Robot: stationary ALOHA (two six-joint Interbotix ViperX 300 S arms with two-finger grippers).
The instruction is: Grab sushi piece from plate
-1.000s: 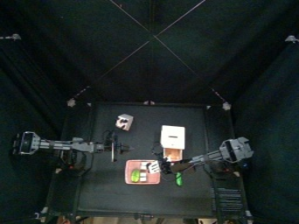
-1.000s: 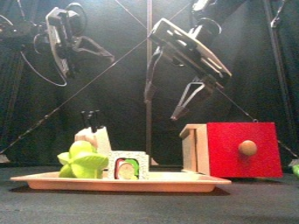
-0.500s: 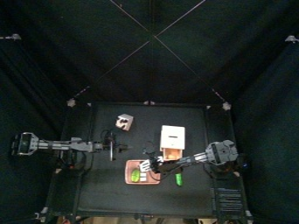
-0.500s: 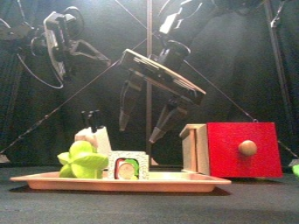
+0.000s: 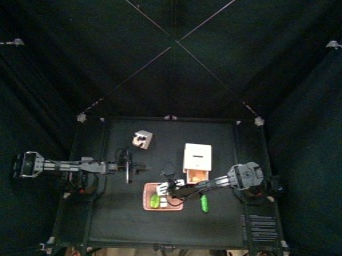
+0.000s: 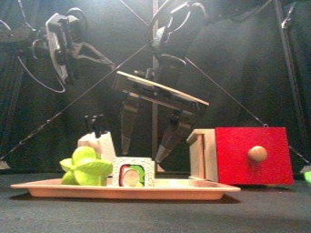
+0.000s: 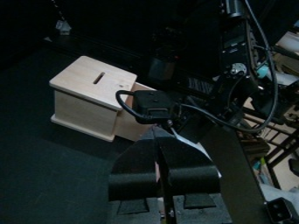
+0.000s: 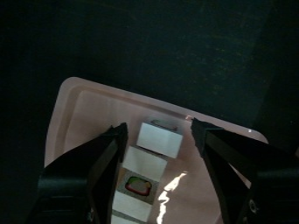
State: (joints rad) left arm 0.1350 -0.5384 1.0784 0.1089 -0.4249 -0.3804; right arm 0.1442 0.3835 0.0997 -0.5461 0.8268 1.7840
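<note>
Right gripper (image 6: 153,144) hangs jaws wide apart over the sushi piece (image 6: 133,172) sitting on the plate (image 6: 183,189). Risk: it's snug beside the green piece (image 6: 83,167), so a jaw could nudge that. Left gripper (image 7: 165,172) looks clenched, parked aside.

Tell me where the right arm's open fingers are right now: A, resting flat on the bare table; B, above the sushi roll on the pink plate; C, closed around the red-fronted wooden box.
B: the right gripper hangs open over the sushi roll on the pink plate, not yet touching it.
</note>
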